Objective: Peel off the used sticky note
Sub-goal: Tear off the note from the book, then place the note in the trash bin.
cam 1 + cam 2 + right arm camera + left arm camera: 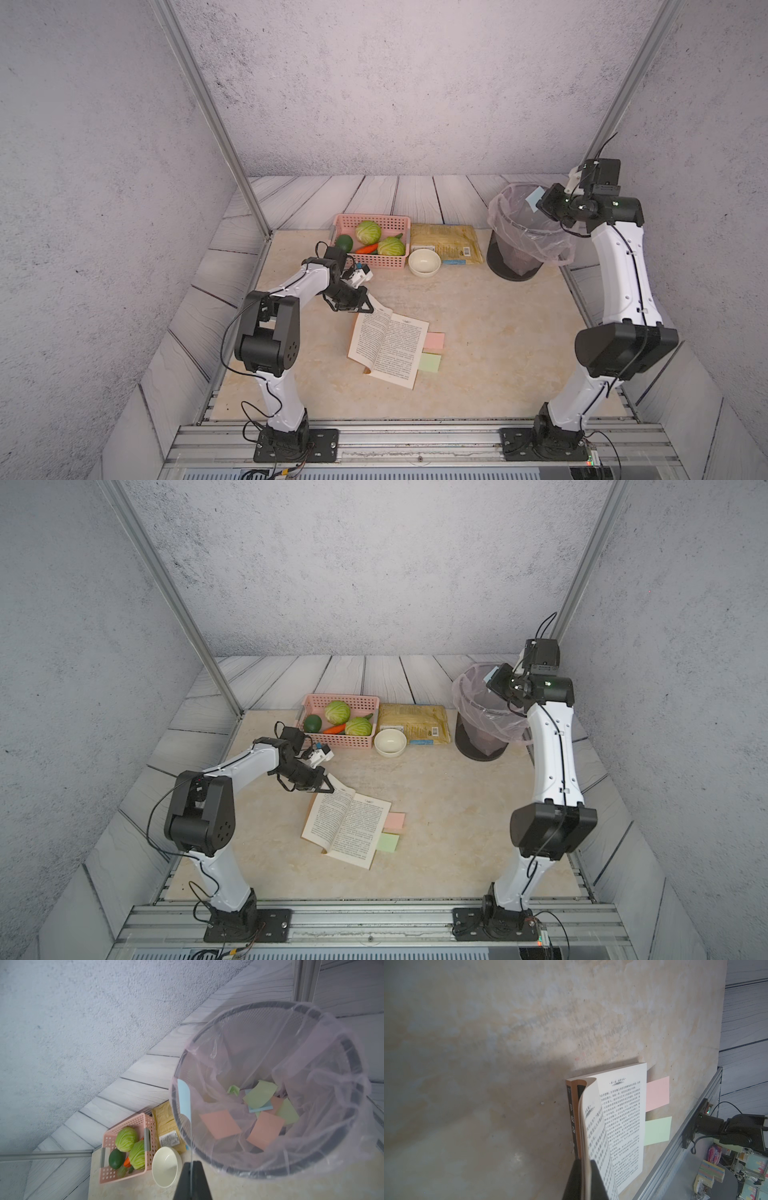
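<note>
Right wrist view is giving us the story: the blue sticky note (184,1097) is hanging almost edge-on from the right gripper (192,1164), whose jaws are pinching tight on the paper. It is dangling over the rim of the mesh waste bin (351,1047). In both top views that note is sitting in the upper right of the frame, just above the bin's pink liner (548,245). Down inside, discarded notes (220,1124) in pink, green and blue are lying in a loose heap at the bottom.

Over to centre frame: the left gripper (370,307) is clamping a thin stack of pages of the open book (390,345). Its jaws are squeezing narrow on the paper and curling it up at the book's upper-left corner. A pink sticky note (434,340) and a green sticky note (430,362) are poking out past the book's right edge, pink above green in the frame, both lying flat on the table (498,353).

Above the book, a pink basket (365,217) is holding two cabbages (368,232), a carrot (366,249) and a dark green fruit (344,242). A white bowl (424,262) is sitting just beside the basket's lower-right corner, and a yellow packet (446,243) is lying between basket and bin.
</note>
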You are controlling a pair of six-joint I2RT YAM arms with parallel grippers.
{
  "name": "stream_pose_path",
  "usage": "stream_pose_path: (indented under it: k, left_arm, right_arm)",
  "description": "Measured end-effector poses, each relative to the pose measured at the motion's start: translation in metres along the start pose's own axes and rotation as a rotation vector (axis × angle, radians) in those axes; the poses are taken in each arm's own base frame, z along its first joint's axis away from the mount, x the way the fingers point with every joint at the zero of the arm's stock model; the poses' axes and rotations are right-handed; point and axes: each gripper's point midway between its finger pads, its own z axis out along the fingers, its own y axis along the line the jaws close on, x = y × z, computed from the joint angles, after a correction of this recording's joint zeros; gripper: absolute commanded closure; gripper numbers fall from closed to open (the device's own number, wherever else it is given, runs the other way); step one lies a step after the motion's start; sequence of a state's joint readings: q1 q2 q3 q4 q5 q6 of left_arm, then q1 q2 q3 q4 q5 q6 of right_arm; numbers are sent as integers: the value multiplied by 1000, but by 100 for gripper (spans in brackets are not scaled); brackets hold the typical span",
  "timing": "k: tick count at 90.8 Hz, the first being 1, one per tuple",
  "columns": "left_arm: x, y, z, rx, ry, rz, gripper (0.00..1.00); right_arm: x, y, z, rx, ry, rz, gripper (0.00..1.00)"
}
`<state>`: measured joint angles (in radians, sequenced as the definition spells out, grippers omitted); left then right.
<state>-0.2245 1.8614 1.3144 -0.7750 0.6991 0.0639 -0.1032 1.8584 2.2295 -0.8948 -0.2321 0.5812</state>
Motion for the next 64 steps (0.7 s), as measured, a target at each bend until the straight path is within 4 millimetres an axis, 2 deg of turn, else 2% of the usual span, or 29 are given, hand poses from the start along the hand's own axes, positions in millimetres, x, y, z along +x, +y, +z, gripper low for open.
stream_pose_path:
  k: [12, 16, 30, 41, 56, 64]
  left_arm:
    - [0, 0, 1, 3, 3, -2, 100]
    - [0, 0, 1, 3, 3, -2, 100]
    - [0, 0, 1, 4, 3, -3, 100]
    - [0, 0, 1, 5, 3, -3, 100]
    - [0, 0, 1, 6, 3, -2, 100]
    - [0, 0, 1, 5, 3, -3, 100]
  right_arm:
    - [-29, -9, 35, 12, -37, 13, 100]
    - [-35, -13, 45, 18, -47, 15, 95]
    - [-29, -35, 75, 65, -17, 32, 84]
    - [-19, -50, 85, 111, 13, 37, 68]
    - [-11, -60, 89, 146, 33, 31, 32]
    - [-13, -58, 83, 145, 28, 21, 27]
